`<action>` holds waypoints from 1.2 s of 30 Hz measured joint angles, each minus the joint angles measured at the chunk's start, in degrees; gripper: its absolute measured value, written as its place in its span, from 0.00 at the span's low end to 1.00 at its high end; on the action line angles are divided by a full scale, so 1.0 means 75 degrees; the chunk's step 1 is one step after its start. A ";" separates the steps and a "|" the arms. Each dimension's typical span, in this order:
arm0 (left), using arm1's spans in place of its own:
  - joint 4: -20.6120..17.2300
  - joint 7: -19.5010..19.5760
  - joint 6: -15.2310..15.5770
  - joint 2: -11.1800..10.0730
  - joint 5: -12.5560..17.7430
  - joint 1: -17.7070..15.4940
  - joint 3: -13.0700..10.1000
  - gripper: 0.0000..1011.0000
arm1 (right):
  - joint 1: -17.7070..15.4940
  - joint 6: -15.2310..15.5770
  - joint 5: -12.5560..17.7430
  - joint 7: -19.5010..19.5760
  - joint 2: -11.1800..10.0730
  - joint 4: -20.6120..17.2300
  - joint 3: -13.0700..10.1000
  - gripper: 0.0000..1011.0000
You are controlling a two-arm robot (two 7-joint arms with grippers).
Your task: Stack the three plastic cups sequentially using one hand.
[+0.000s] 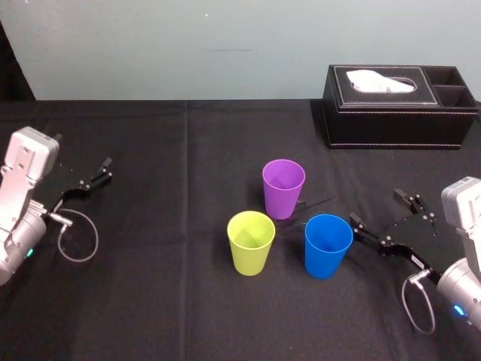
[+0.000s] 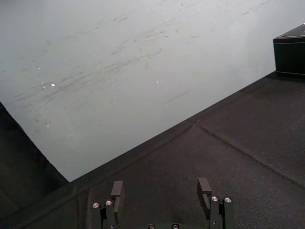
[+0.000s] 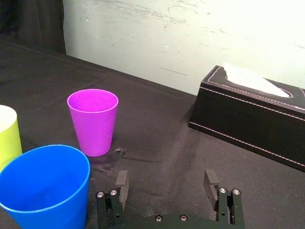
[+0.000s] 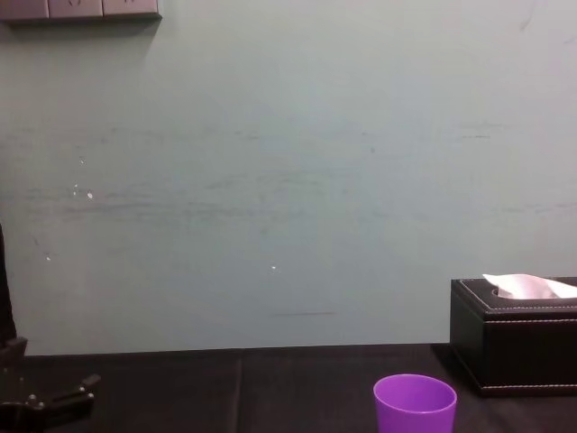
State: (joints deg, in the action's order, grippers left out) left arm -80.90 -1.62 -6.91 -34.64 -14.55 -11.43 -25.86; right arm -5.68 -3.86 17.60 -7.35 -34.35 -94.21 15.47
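Three plastic cups stand upright and apart near the middle of the black table: purple (image 1: pixel 283 188) at the back, yellow-green (image 1: pixel 251 242) front left, blue (image 1: pixel 328 245) front right. My right gripper (image 1: pixel 378 210) hovers just right of the blue cup, open, one fingertip close to its rim. In the right wrist view the gripper (image 3: pixel 166 179) holds nothing, and the blue cup (image 3: pixel 45 186) sits outside its fingers. The purple cup (image 3: pixel 93 120) is farther ahead and the yellow-green cup (image 3: pixel 6 134) is at the edge. My left gripper (image 2: pixel 161 188) is parked at the table's far left, open and empty.
A black leather tissue box (image 1: pixel 398 105) stands at the back right of the table, also seen as the tissue box (image 3: pixel 248 112) beyond the right gripper. A pale wall runs behind the table. Black cloth covers the table (image 1: pixel 173 248) between the left arm and the cups.
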 joint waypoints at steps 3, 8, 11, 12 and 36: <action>0.0000 0.0000 0.0000 -0.0001 0.0000 0.0000 0.0000 1.00 | 0.0000 0.0000 0.0000 0.0000 0.0000 0.0000 0.0001 0.99; 0.0000 0.0000 0.0000 0.0000 0.0000 0.0000 0.0000 1.00 | 0.0000 0.0000 0.0000 0.0000 0.0000 0.0000 0.0000 0.99; 0.0000 0.0000 0.0000 0.0000 0.0000 0.0000 0.0000 1.00 | 0.0000 0.0000 0.0000 0.0000 0.0000 0.0001 0.0000 0.99; 0.0000 0.0000 0.0000 0.0000 0.0000 0.0000 0.0000 1.00 | 0.0000 0.0001 0.0000 0.0000 0.0000 0.0000 0.0000 0.99; 0.0000 0.0000 0.0000 -0.0001 0.0000 0.0000 0.0000 1.00 | -0.0113 -0.0197 -0.0067 -0.0377 0.0104 0.0047 -0.0299 0.99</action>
State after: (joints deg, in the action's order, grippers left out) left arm -80.90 -1.62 -6.91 -34.65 -14.54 -11.43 -25.86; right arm -6.53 -5.34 17.10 -10.18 -33.57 -93.86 13.23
